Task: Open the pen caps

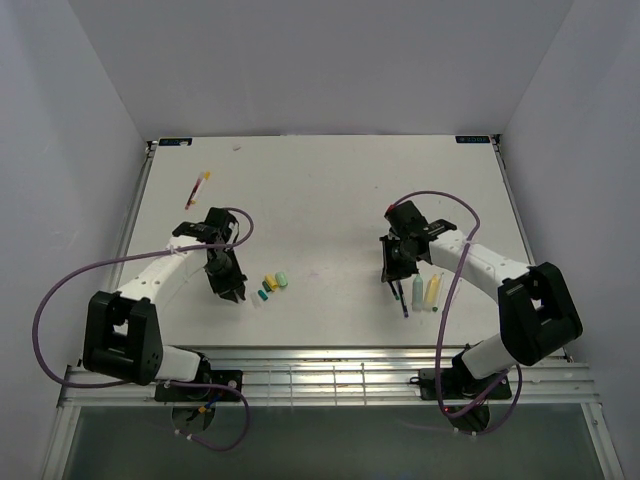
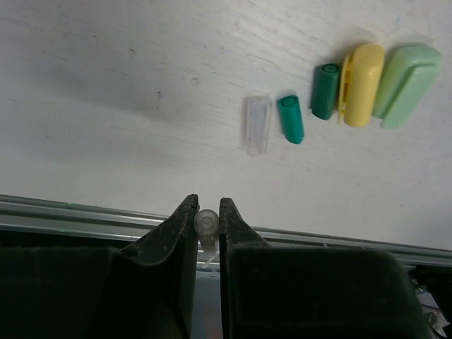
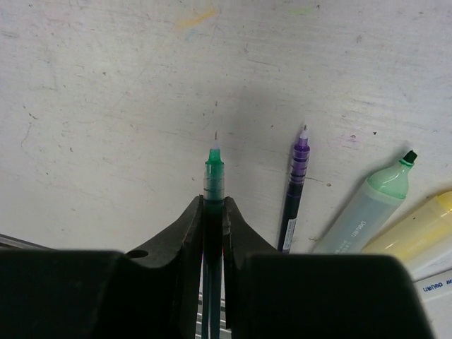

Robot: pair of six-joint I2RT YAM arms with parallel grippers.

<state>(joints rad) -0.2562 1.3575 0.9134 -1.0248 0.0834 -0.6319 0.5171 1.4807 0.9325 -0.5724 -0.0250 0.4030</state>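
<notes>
Small dark lettering runs along the pale-green marker barrel (image 3: 357,212), too blurred to read. Blue print on a white barrel (image 3: 434,286) is unclear too (as are two black stickers (image 1: 472,139) at the worktop's (image 1: 320,200) far edge).

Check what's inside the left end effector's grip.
A small clear cap is pinched in the left end effector. Only its round end and a short stretch show; the rest is covered by the fingers, so its length cannot be seen.
</notes>
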